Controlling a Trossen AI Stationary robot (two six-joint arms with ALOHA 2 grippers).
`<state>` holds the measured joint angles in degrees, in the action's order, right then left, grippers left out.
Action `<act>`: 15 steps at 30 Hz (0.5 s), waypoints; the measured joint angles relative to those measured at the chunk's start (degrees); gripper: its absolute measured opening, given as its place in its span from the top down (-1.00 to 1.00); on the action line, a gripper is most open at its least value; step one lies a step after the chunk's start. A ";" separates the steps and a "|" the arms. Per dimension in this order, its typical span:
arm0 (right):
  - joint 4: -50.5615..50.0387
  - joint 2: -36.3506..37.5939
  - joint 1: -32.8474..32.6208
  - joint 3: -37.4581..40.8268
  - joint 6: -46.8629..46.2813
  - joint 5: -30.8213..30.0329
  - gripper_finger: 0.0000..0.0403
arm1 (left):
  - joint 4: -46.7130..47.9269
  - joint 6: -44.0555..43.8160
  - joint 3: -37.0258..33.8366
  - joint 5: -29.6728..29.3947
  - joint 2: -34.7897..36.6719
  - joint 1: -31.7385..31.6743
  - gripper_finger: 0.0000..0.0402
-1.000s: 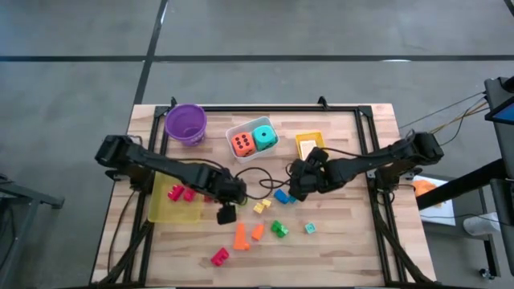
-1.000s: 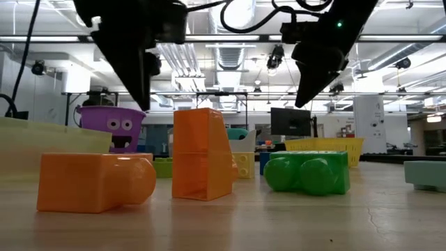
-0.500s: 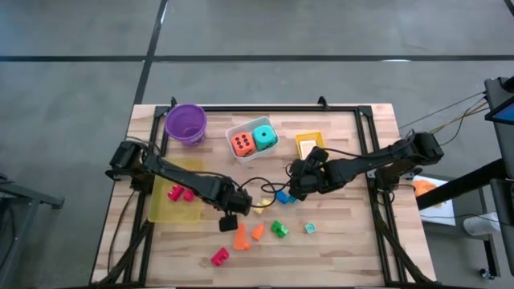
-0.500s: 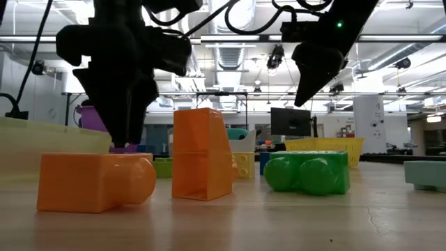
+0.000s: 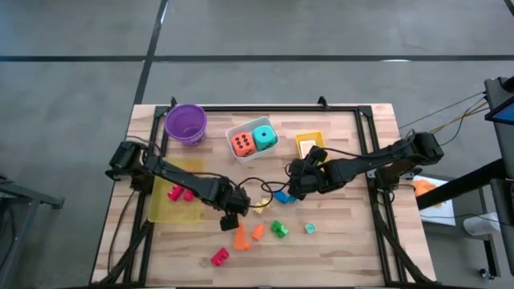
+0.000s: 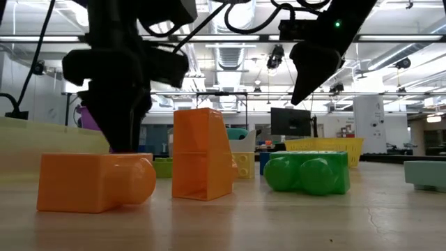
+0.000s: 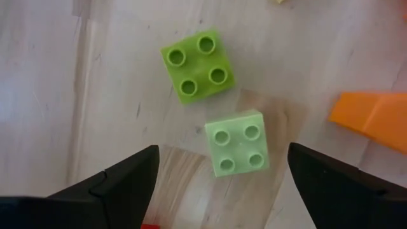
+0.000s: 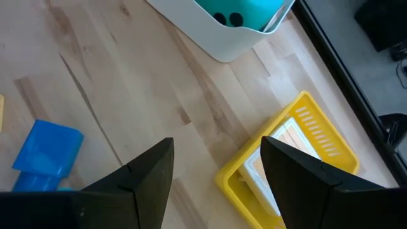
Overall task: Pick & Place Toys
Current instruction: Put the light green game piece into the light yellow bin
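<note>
My left gripper (image 5: 230,217) is open, pointing down low over the table, just left of two orange blocks (image 5: 239,236). In the left wrist view its fingers stand on either side of a pale green block (image 7: 236,143) without touching it; a brighter green block (image 7: 197,67) lies beyond. My right gripper (image 5: 298,186) is open and empty above a blue block (image 5: 283,196); that block also shows in the right wrist view (image 8: 48,156). A yellow block (image 5: 262,205), a green block (image 5: 279,229), a teal block (image 5: 310,229) and a red block (image 5: 219,256) rest on the table.
A purple bowl (image 5: 186,123) stands at the far left. A white tray (image 5: 238,128) holds an orange die and a teal die. A small yellow tray (image 5: 309,138) holds cards. A large yellow tray (image 5: 165,210) at the left holds red blocks. A black cable hangs above mid-table.
My left gripper has gone down toward the table and a little toward the near and right edges, coming in beside the orange blocks. Its fingers stay open. No toy has moved.
</note>
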<state>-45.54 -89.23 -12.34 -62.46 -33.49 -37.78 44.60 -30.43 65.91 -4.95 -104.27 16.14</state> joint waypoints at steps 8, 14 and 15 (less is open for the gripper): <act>0.42 0.00 0.02 0.00 0.54 0.00 -0.16 | -3.54 -1.16 -0.62 -0.15 -0.62 0.00 -0.74; 0.93 0.02 0.00 0.00 0.72 0.00 -0.16 | -3.48 -1.16 -0.72 -0.13 -0.65 -0.11 -0.74; 0.96 0.02 0.00 0.00 0.72 0.02 -0.16 | -3.49 -1.17 -0.72 -0.13 -0.66 -0.11 -0.74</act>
<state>-44.58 -89.21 -12.34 -62.46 -32.77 -37.76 41.11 -31.61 65.19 -5.08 -104.92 16.03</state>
